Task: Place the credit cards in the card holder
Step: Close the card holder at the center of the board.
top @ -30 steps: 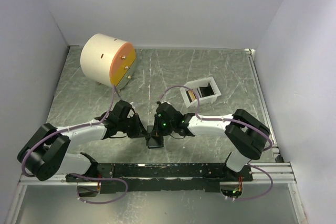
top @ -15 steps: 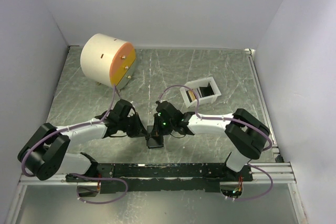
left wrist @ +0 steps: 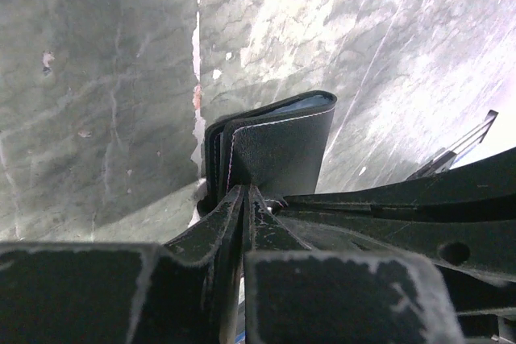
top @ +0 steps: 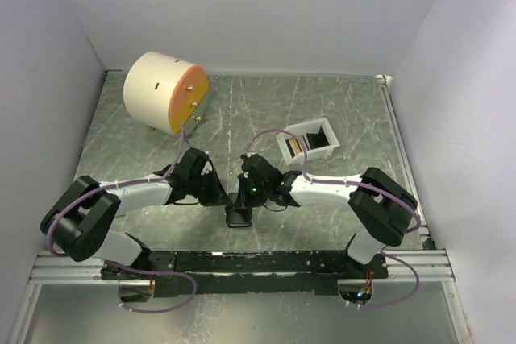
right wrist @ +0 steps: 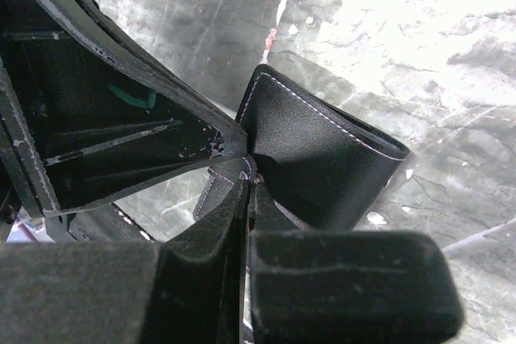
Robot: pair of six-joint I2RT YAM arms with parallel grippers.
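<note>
1. The card holder point(top: 239, 217) sits on the counter point(top: 339, 102) near the front edge, midway between the two arm bases. It stands partly opened, with its leaves splayed.
2. My left hand point(left wrist: 244, 195) is clenched on the edge of one black leaf, fingers pressed flat together on it.
3. My right hand point(right wrist: 246, 183) is clamped on the stitched edge of the other leaf from the opposite side. The two hands meet almost tip to tip over the holder.
4. A pale blue strip shows between the leaves in the left wrist view. I cannot tell whether it is a card or the lining.
5. Key relation: the white tray point(top: 322, 125) lies behind and to the right of the holder, clearly nearer the right arm. An orange-tan credit card point(top: 297, 147) stands on edge in its left compartment. The right compartment is dark and unreadable.
6. Judgement: the right hand looks the better one to fetch a card, which would mean letting go of its leaf while the left hand holds the case steady. The risk is that the holder folds shut or tips once one side is freed.
7. A big cream cylinder point(top: 165, 92) stands at the back left, well apart from all this.
</note>
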